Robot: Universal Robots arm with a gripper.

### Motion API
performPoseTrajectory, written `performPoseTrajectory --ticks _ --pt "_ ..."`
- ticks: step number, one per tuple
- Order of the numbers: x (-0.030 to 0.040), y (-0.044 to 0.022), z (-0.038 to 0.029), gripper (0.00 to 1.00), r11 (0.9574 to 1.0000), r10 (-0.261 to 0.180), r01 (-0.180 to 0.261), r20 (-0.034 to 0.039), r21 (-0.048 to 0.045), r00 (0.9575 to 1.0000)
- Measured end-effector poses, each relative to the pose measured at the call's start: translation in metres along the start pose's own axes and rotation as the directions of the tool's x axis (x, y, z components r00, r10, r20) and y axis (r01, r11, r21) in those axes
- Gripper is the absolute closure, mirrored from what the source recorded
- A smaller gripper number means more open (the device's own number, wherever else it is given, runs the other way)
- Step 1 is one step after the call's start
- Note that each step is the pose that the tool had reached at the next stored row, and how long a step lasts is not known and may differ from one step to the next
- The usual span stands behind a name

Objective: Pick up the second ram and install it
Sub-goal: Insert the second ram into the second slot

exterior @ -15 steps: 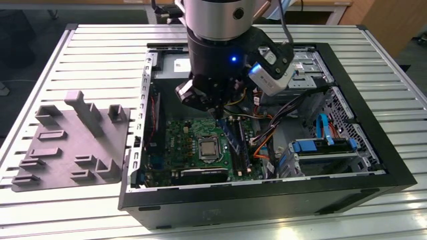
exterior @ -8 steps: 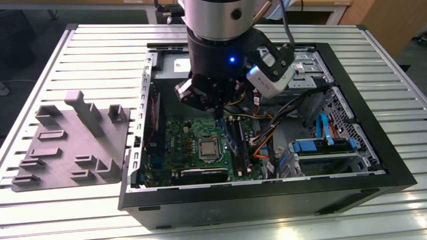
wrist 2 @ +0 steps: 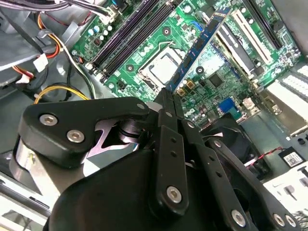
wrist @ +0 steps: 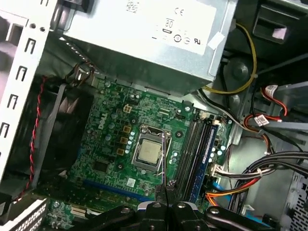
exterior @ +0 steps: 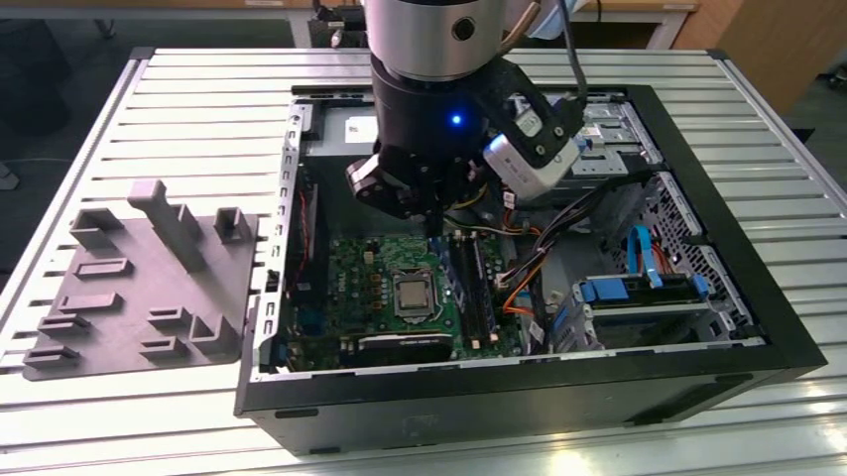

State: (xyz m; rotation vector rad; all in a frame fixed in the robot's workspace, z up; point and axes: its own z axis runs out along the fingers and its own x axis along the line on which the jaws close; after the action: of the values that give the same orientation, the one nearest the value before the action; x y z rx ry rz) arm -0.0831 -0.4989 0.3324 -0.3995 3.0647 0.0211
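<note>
I have the end effector point(exterior: 433, 220) low inside the open case point(exterior: 530, 397), which lies at the centre of the exterior view on the slatted table point(exterior: 198, 109). Its fingers point(wrist 2: 165, 113) are clenched on the ram point(wrist 2: 199, 45), pinching it at one end. The stick juts straight out from the tips over the green board point(exterior: 364, 288).

In the first wrist view I see the ram point(wrist: 164, 159) edge-on as a thin line rising from the end effector point(wrist: 166, 190). It crosses the rim of the CPU point(wrist: 147, 151) socket on the side facing the long black slots point(wrist: 192, 149). I cannot tell whether its far end touches the board.

A grey tray point(exterior: 133, 288) sits on the table at the exterior view's left, apart from the case.
</note>
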Motion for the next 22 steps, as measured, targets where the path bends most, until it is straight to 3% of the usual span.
performPoseTrajectory --ticks 8,15,22 --pt "0.0000 0.0000 0.0001 0.88 0.9973 0.073 -0.073 0.0007 0.0038 0.9973" --pt "0.0000 0.0000 0.0002 0.88 0.9906 0.136 -0.136 0.0015 0.0071 0.9907" --pt "0.0000 0.0000 0.0002 0.88 0.9808 0.195 -0.195 0.0024 0.0101 0.9808"
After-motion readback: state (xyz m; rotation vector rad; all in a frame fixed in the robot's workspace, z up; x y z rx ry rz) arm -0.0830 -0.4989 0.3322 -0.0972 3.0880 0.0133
